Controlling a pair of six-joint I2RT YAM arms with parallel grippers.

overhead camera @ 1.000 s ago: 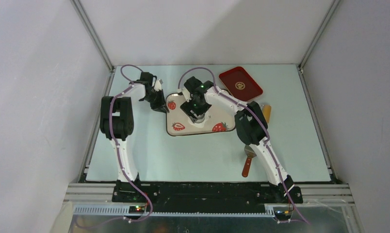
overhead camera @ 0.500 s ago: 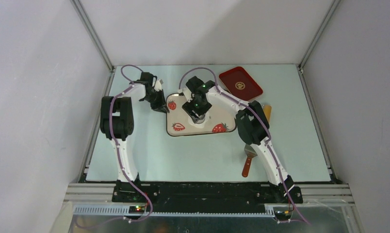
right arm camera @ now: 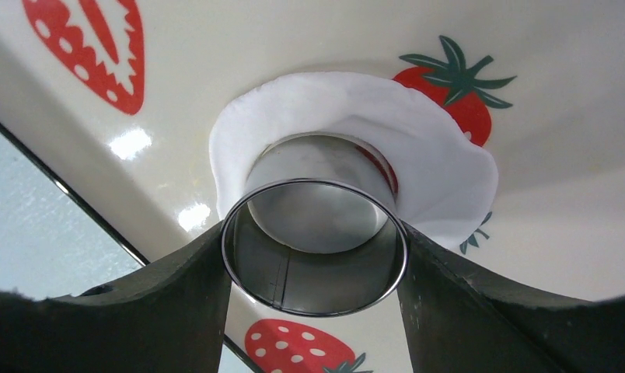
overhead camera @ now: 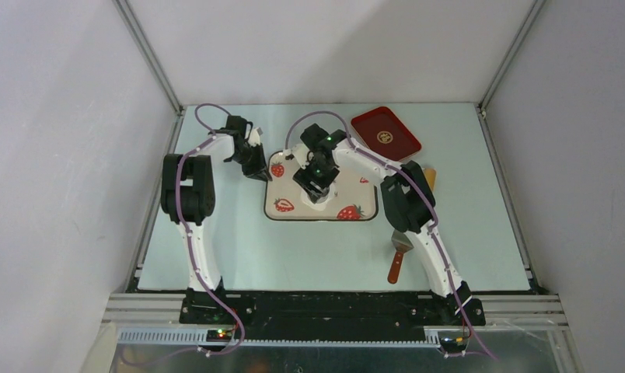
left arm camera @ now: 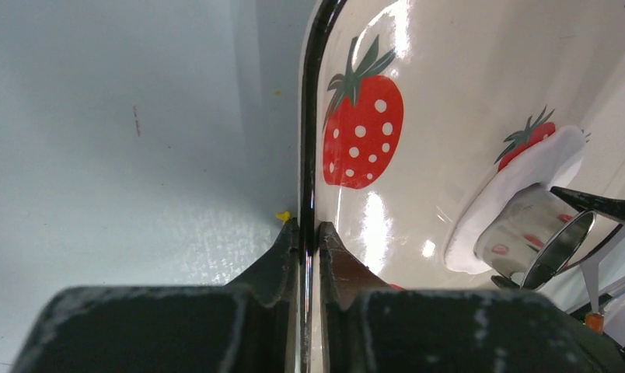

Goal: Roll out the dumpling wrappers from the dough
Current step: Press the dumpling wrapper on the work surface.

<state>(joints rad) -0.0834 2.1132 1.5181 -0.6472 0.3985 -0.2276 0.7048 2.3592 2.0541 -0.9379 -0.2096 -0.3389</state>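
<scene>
Black left gripper (left arm camera: 309, 233): mine, at the bottom centre of the left wrist view. It is clenched on the dark rim of the strawberry tray (overhead camera: 317, 218), one finger outside the rim and one inside.
Strawberry tray: glossy cream, mid-frame in the top view. A second ago it lay skewed, its near right corner higher in the picture. Now its near edge runs level with the table edge. I judge it swung round between my two arms.
Dough (right arm camera: 441, 167): on the tray, right of the rim I hold, lying partly over a printed strawberry. It is matte white and pressed thin and flat, with a wavy, uneven outline. Its edge seems to lift a little around the cup.
Steel cup (right arm camera: 317, 194): shiny, its open mouth toward the right wrist camera, standing on the middle of the dough and touching it.
Right gripper (right arm camera: 314, 237): grasping the steel cup, a finger on each side of its rim. The jaws have drawn in over the last second — from loose to snug.
What that means: with the cup gripped and the tray squared and pinned, I judge the dough can be worked without the tray sliding — the sheet looks flattened but ragged, not yet finished.
Red tray (overhead camera: 385, 134): upper right of centre in the top view, apart from the work.
</scene>
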